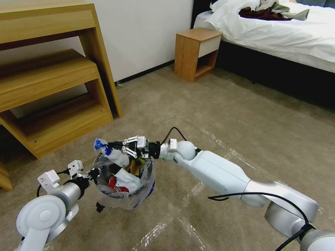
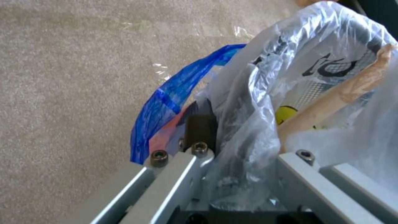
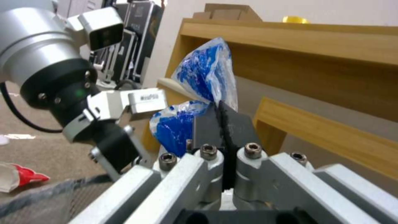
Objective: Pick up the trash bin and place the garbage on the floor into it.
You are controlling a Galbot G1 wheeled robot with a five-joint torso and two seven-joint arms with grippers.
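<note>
My left gripper point(image 1: 93, 171) is shut on the left rim of the trash bin point(image 1: 129, 199) and holds it just above the floor point(image 1: 216, 104). In the left wrist view one of its fingers point(image 2: 201, 127) presses the bin's rim point(image 2: 166, 102) and clear lettered bag point(image 2: 265, 93). Inside lies garbage: a red can point(image 1: 115, 184), white tissue point(image 1: 128, 178) and brown paper point(image 1: 134, 166). My right gripper point(image 1: 111, 149) is over the bin's far rim, shut on a crumpled white-and-blue plastic piece point(image 1: 104, 147), also seen in the right wrist view point(image 3: 205, 74) between the shut fingers point(image 3: 207, 127).
A wooden shelf unit point(image 1: 52, 87) stands close on the left behind the bin. A wooden nightstand point(image 1: 197, 52) and a bed point(image 1: 279, 35) stand at the back right. Shiny tape lines point(image 1: 223, 146) cross the open carpet to the right.
</note>
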